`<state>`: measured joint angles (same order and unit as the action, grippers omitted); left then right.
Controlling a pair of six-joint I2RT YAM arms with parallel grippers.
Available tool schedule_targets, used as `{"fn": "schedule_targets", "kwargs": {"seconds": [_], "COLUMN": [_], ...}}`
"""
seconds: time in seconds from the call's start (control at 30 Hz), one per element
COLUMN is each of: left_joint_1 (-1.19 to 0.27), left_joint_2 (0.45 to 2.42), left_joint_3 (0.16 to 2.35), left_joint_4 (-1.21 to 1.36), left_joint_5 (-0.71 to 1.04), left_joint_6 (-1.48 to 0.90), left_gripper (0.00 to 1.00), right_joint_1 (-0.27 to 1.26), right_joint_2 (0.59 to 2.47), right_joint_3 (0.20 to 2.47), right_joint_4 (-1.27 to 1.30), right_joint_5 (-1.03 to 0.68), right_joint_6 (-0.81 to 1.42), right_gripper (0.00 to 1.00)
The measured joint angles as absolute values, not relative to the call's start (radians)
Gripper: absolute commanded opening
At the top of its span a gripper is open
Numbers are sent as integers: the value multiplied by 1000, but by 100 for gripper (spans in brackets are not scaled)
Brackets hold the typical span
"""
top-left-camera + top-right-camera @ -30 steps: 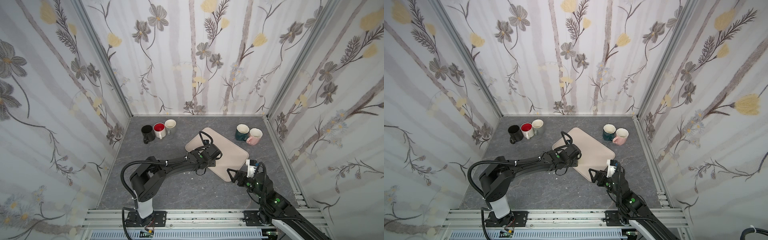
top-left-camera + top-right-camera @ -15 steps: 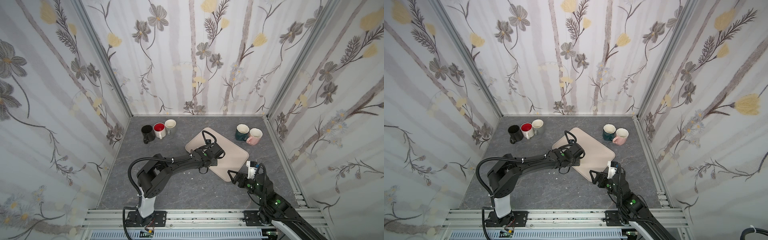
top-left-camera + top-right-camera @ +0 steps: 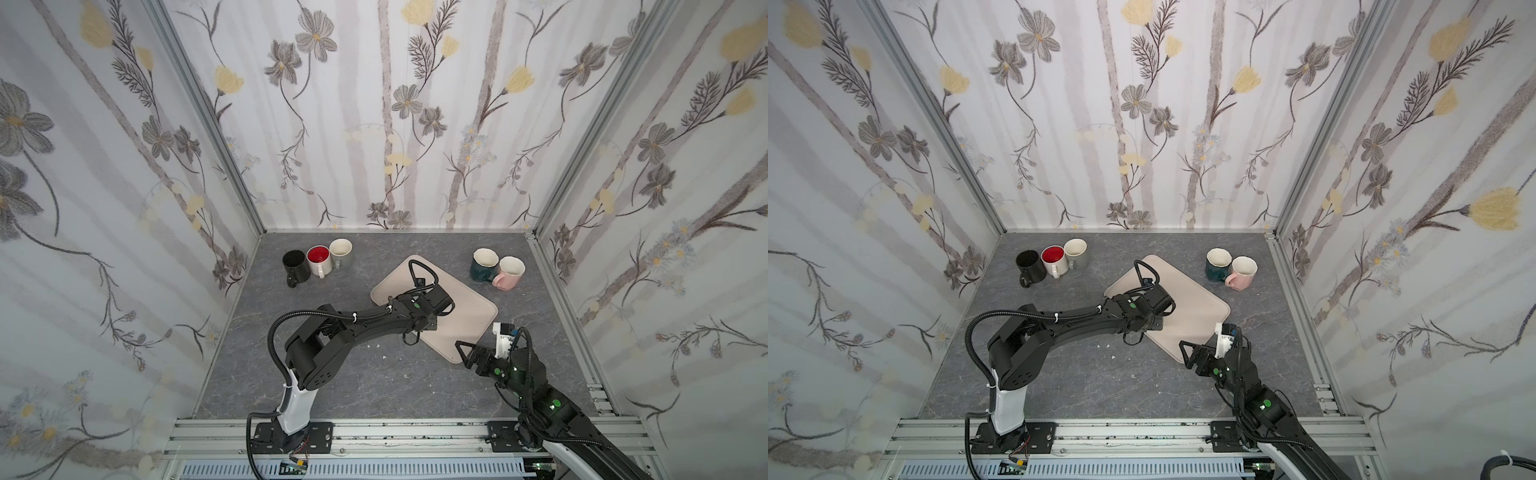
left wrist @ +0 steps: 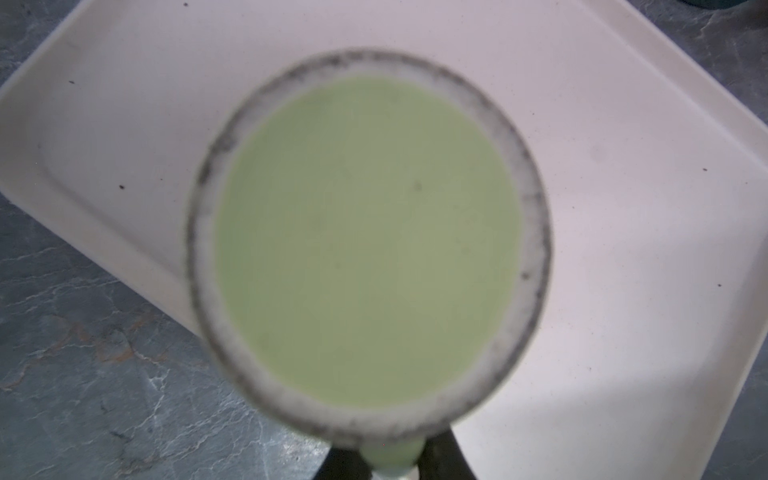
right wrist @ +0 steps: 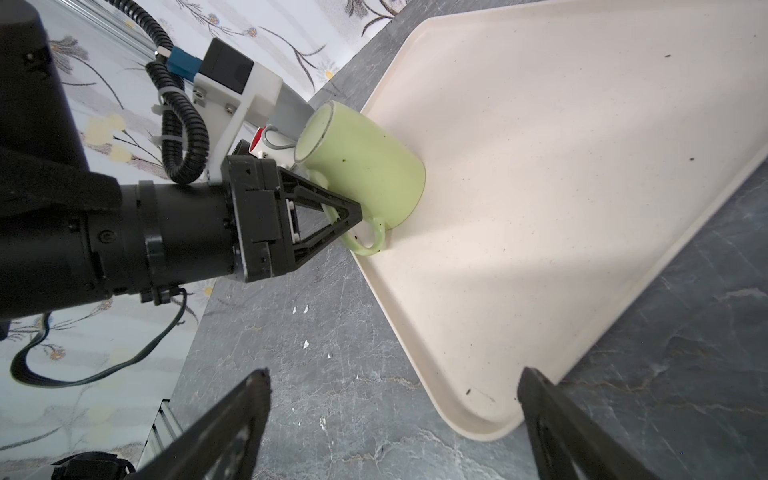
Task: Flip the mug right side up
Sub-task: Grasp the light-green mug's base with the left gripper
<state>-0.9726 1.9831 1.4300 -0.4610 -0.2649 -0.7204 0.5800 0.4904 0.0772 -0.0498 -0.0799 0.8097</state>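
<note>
Grasp stage: left gripper [image 5: 351, 218] clenched on handle [image 5: 370, 243] of upturned green mug [image 5: 365, 166] on tray [image 5: 540, 187]; right gripper [image 5: 392, 374] released. Next, by judgement: lift clear, invert, set upright.

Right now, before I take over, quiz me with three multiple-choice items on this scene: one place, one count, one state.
1. Where does the green mug sit?
A) on the beige tray
B) on bare table
C) against the back wall
2. How many more mugs stand upright at the back?
A) three
B) five
C) seven
3. The right gripper is:
A) open, empty
B) shut on the tray
C) shut on a mug

1A: it stands upside down on the tray.
2B: black, red-lined, grey, teal, pink.
3A: its jaws stand wide apart, holding nothing.
</note>
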Motion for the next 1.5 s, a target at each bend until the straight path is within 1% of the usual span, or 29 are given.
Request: {"fn": "schedule_targets", "kwargs": {"seconds": [0.03,0.07,0.4,0.77,1.1,1.27,1.5], "left_joint_1": [-973,-973,-967,-963,-956,-940,-926], "left_joint_2": [1985,1987,2007,1975,1916,1874,1795], "left_joint_3": [1433,1436,1474,1472,1466,1471,1471], "left_joint_4": [-463,-463,-495,-516,-490,-468,-449], "left_joint_5": [-267,-268,-276,-255,-180,-125,-64], "left_joint_6": [-715,-714,-704,-684,-639,-598,-545], "left_gripper": [2,0,0,0,0,0,0], "right_joint_1": [580,579,575,571,571,570,570], "right_joint_2": [490,490,486,484,492,545,704], "right_joint_3": [76,73,69,68,68,69,117], "right_joint_4": [-50,-50,-50,-50,-41,9,108], "right_joint_5": [-80,-80,-81,-98,-130,-160,-218], "right_joint_6": [810,810,810,810,811,823,828], "right_gripper": [93,93,93,93,94,94,94]}}
